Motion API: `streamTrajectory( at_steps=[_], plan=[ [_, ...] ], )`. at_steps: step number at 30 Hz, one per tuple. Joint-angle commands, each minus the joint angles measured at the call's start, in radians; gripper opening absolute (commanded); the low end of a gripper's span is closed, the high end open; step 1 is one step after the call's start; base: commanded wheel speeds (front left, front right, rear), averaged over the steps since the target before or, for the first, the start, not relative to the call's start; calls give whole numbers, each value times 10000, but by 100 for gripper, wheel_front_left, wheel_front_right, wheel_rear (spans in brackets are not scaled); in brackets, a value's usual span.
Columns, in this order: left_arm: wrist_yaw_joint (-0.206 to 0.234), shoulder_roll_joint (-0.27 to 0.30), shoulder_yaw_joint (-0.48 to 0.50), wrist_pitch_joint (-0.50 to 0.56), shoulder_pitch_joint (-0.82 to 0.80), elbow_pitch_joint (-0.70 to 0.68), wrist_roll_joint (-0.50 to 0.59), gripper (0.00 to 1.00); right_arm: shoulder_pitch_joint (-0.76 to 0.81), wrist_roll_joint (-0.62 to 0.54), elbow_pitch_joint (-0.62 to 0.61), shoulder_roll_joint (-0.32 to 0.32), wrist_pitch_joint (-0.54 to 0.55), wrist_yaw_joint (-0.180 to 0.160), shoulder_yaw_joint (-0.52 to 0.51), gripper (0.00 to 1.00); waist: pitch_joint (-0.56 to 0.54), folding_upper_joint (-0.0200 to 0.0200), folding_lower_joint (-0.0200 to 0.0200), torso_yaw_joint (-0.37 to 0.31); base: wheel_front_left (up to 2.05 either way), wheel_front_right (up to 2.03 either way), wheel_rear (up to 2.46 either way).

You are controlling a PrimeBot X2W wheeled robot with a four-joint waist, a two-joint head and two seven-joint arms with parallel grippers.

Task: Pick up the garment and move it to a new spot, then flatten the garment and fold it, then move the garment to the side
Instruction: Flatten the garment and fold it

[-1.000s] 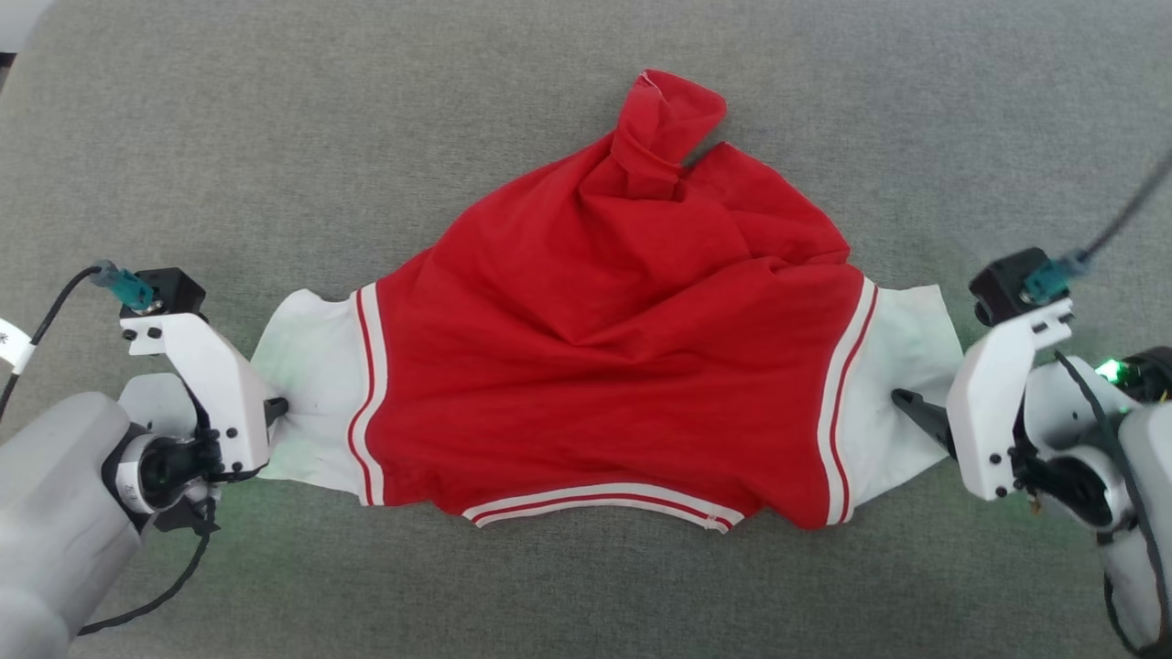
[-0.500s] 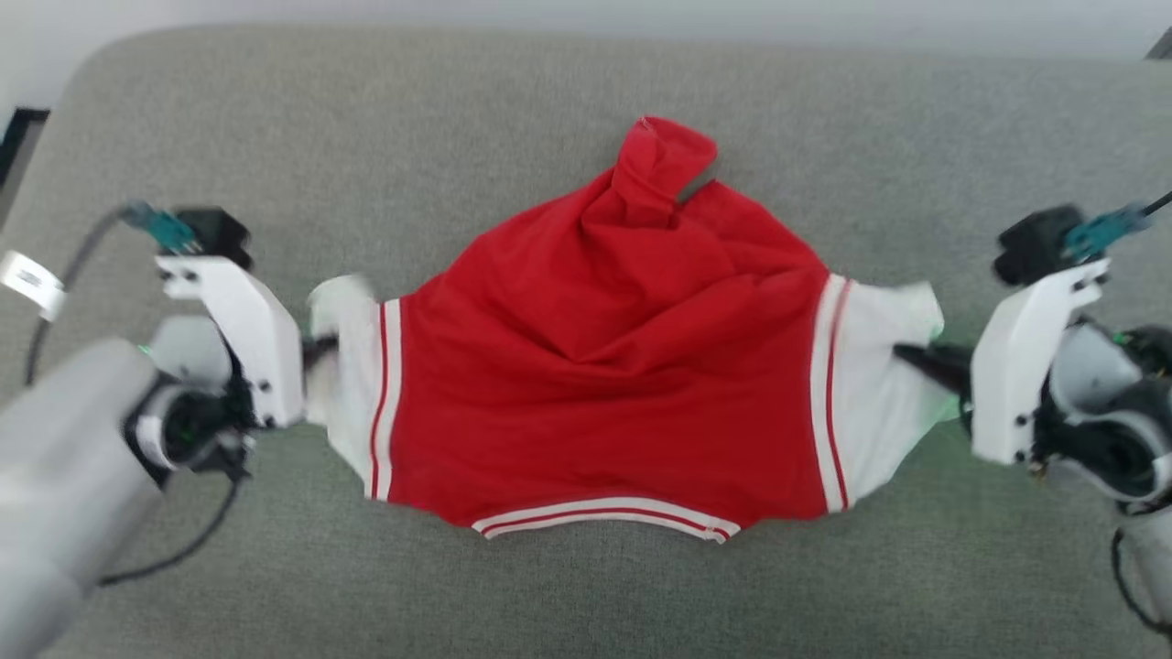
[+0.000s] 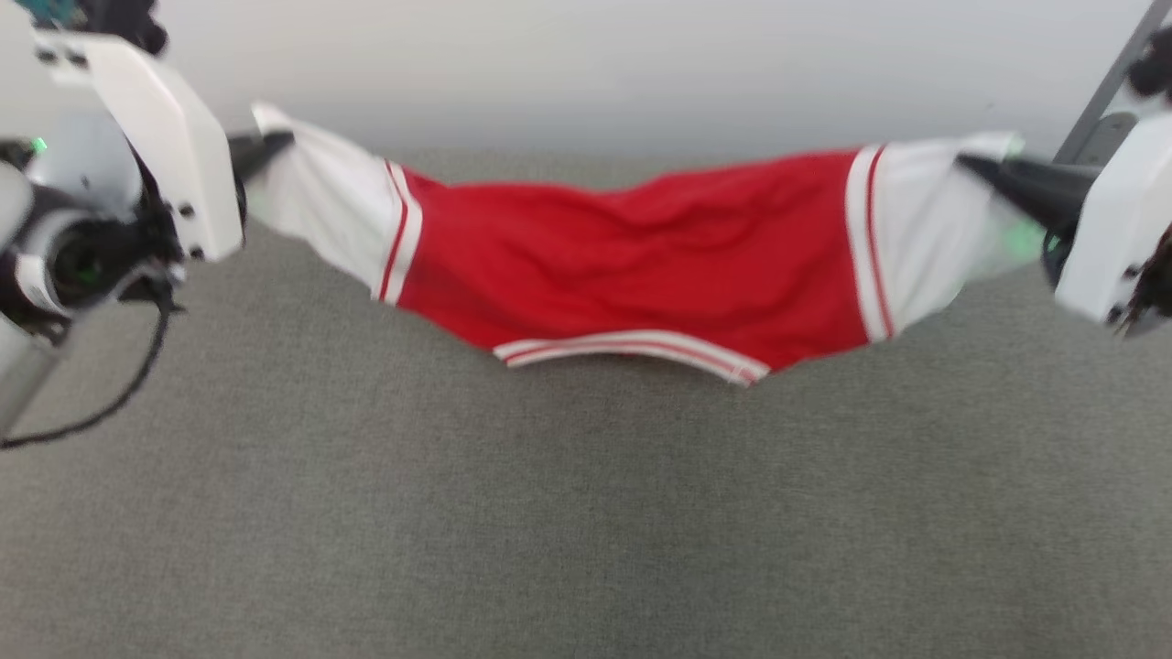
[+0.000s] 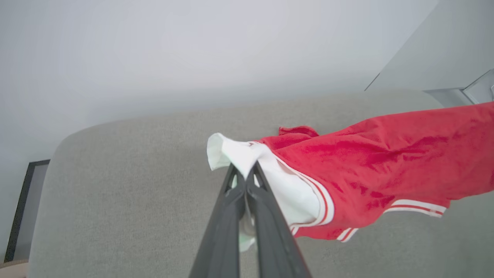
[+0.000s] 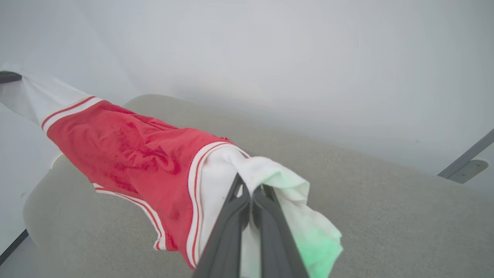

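The left claw (image 3: 277,140) and right claw (image 3: 972,164), each clenched on opposite ends of the bright red thin sports garment (image 3: 641,247), hold it stretched above the grey fabric surface (image 3: 586,513), probably to carry it unwrinkled.

Probably a plain test room or lab. Wide grey cloth-covered surface (image 3: 586,513) with a rounded corner, close to a bare pale wall (image 3: 586,64). Slanted grey metal strut (image 5: 467,154) with a flat foot plate against that wall. Dark frame edge (image 4: 20,210) low beside the surface. Hard to tell more exactly.
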Motion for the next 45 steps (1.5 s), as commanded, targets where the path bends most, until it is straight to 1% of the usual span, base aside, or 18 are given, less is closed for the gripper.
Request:
streamTrajectory(
  at_steps=[1, 4, 6, 8, 12, 14, 18, 20, 23, 26, 29, 30, 33, 37, 38, 40, 42, 45],
  plan=[
    [112, 102, 192, -16, -370, -160, 80, 0, -411, -152, -5, -22, -147, 48, -128, 0, -294, 0, 0, -144, 0, 0, 0],
    [178, 143, 537, -203, -824, -305, 60, 0, -975, -263, 73, 46, -367, 48, -311, 0, -477, 0, 0, -220, 0, 0, 0],
    [160, 220, 669, -316, -1153, -348, 255, 0, -1348, -311, 120, 111, -498, 49, -331, 0, -585, 0, 0, -277, 0, 0, 0],
    [250, 293, 741, -395, -1441, -275, 423, 0, -1693, -373, 221, 187, -671, 49, -372, 0, -653, 0, 0, -340, 0, 0, 0],
    [225, 178, 891, -475, -1804, -123, 448, 0, -2176, -362, 372, 282, -870, 49, -384, 0, -702, 0, 0, -391, 0, 0, 0],
    [186, 175, 911, -504, -2063, 9, 640, 0, -2435, -341, 497, 300, -922, 49, -335, 0, -713, 0, 0, -418, 0, 0, 0],
    [33, -7, 964, -633, -2469, 329, 781, 0, -2897, -414, 664, 245, -1136, 49, -70, 0, -599, 0, 0, -465, 0, 0, 0],
    [-89, -85, 962, -761, -2619, 480, 928, 0, -3064, -462, 736, 240, -1304, 49, 74, 0, -428, 0, 0, -478, 0, 0, 0],
    [-274, -348, 950, -1135, -2828, 831, 1172, 0, -3357, -683, 885, 125, -1750, 49, 473, 0, -40, 0, 0, -469, 0, 0, 0],
    [-507, -679, 995, -1552, -3079, 1360, 1378, 0, -3824, -913, 1129, -83, -2429, 47, 1046, 0, 559, 0, 0, -445, 0, 0, 0],
    [-726, -1058, 1043, -2042, -3560, 2050, 1605, 0, -4548, -1224, 1788, -64, -3283, 26, 1417, 0, 1236, 0, 0, -430, 0, 0, 0],
    [-837, -1313, 1086, -2454, -3938, 2560, 1855, 0, -5122, -1646, 2378, 5, -4012, 26, 1596, 0, 1636, 0, 0, -419, 0, 0, 0],
    [-1034, -1618, 1146, -3355, -4641, 3251, 2359, 0, -6057, -2414, 3272, 144, -5397, 26, 1861, 0, 2151, 0, 0, -413, 0, 0, 0],
    [-1291, -1972, 1251, -5155, -5521, 3963, 3223, 0, -7176, -3751, 4403, 305, -7724, 21, 2105, 0, 2665, 0, 0, -368, 0, 0, 0],
    [-1355, -2051, 1295, -5826, -5740, 4048, 3480, 0, -7449, -4123, 4658, 366, -8340, 21, 2047, 0, 2772, 0, 0, -346, 0, 0, 0],
    [-1462, -2215, 1345, -6824, -5868, 4334, 3765, 0, -7728, -4688, 5232, 514, -9151, 23, 1987, 0, 2930, 0, 0, -279, 0, 0, 0],
    [-1656, -2367, 1286, -7430, -5839, 4540, 4008, 0, -7895, -5028, 5774, 634, -9662, 19, 2055, 0, 3044, 0, 0, -215, 0, 0, 0],
    [-1876, -2539, 1169, -7657, -5229, 5078, 4046, 0, -7707, -4866, 6493, 752, -9784, 23, 2577, 0, 3128, 0, 0, -144, 0, 0, 0]
  ],
)
